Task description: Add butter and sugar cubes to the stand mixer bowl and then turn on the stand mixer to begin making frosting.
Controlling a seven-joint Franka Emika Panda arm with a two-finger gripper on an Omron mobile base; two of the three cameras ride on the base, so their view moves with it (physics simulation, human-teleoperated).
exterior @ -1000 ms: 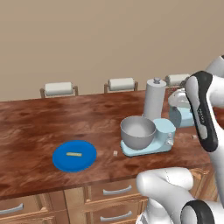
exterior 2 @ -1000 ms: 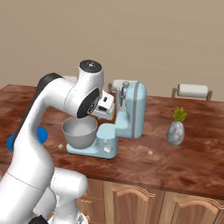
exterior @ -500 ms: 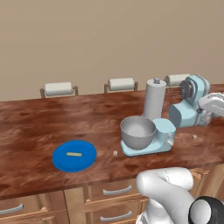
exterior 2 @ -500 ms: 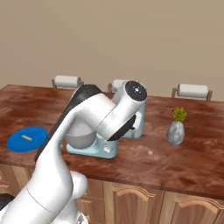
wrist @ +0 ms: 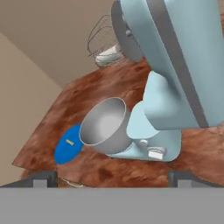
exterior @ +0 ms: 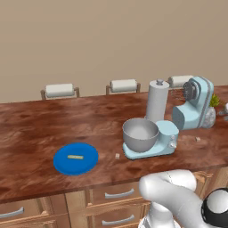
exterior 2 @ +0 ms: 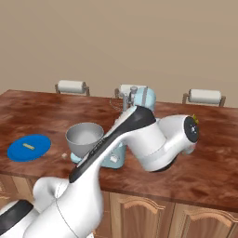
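Note:
The light-blue stand mixer [exterior: 192,104] stands on the wooden counter with its head tilted back and its whisk [wrist: 103,37] raised. The grey metal stand mixer bowl [exterior: 140,133] sits on the mixer's base, empty inside [wrist: 105,124] [exterior 2: 84,135]. To the left, the pale-yellow butter [exterior: 75,156] lies on a flat blue plate [exterior: 87,165]. A tiny white sugar cube [exterior: 117,156] rests on the counter between plate and mixer. My gripper [wrist: 113,180] is open, with nothing between its fingertips [wrist: 43,179]. It looks from close by the mixer's side across the bowl towards the plate [wrist: 61,153].
A tall grey cylinder [exterior: 157,101] with a knob on top stands behind the bowl. Three stools with white padded backs stand behind the counter's back edge. A small plant in a vase [exterior: 213,107] sits right of the mixer. Another tiny pale cube [exterior: 197,139] lies by the mixer.
My arm has swung from in front of the mixer round to its right side, mostly out of the left base view. Butter, sugar cube and bowl have not moved.

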